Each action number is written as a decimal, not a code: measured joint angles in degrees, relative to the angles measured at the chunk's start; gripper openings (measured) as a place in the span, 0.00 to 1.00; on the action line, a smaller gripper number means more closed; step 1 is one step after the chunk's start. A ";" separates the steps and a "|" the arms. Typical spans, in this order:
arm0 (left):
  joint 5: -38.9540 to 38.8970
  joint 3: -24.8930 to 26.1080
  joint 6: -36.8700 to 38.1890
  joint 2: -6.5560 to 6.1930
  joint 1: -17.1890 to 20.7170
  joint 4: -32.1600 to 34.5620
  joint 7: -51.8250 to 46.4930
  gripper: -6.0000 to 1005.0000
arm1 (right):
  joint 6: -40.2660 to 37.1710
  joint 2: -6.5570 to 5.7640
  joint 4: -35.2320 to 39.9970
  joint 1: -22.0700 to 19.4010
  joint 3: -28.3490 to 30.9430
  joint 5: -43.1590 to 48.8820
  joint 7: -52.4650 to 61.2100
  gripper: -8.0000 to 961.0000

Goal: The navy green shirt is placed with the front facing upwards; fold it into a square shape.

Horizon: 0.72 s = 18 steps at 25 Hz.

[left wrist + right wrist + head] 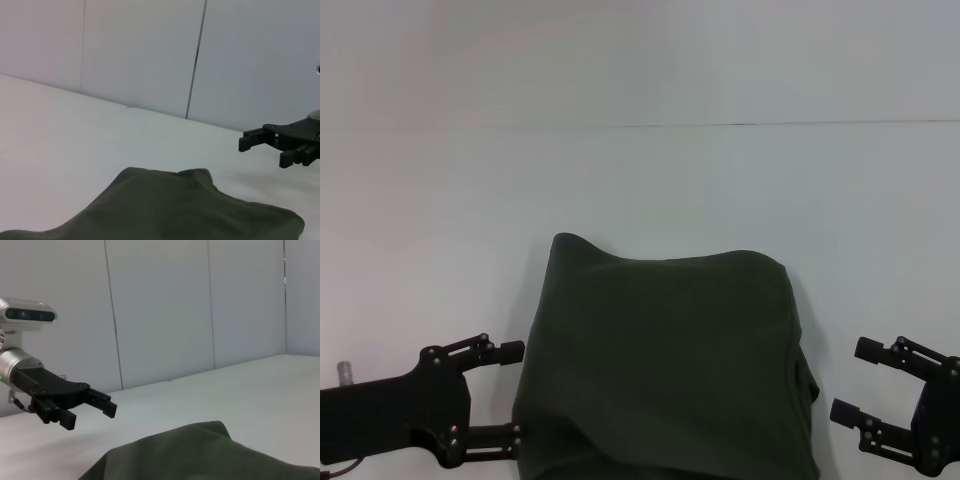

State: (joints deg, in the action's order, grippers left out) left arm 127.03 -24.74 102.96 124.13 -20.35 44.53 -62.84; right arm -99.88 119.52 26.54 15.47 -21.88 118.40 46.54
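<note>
The navy green shirt lies folded into a rough square on the white table, near the front edge; no lettering or collar shows. In the left wrist view the shirt forms a low rumpled mound, and the right wrist view shows the shirt the same way. My left gripper stands open right beside the shirt's left edge, holding nothing. My right gripper is open too, a short gap off the shirt's right edge. Each wrist view shows the other arm: the right gripper and the left gripper.
The white table stretches far beyond the shirt to a pale panelled wall. A thin seam line runs across the table.
</note>
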 joint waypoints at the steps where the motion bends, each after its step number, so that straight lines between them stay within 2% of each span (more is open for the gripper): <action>1: 0.00 0.07 0.02 -0.02 -0.08 -0.12 0.00 0.87 | -0.02 0.00 0.00 -0.02 0.00 0.00 -0.14 0.84; 18: 0.05 0.18 -0.64 -0.07 -0.76 -2.54 0.47 0.87 | 0.36 0.02 -0.67 -0.05 0.25 0.12 -0.49 0.84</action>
State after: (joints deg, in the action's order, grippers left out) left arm 127.08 -24.55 102.32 124.06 -21.10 42.00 -62.37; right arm -99.51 119.54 25.88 15.42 -21.64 118.52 46.05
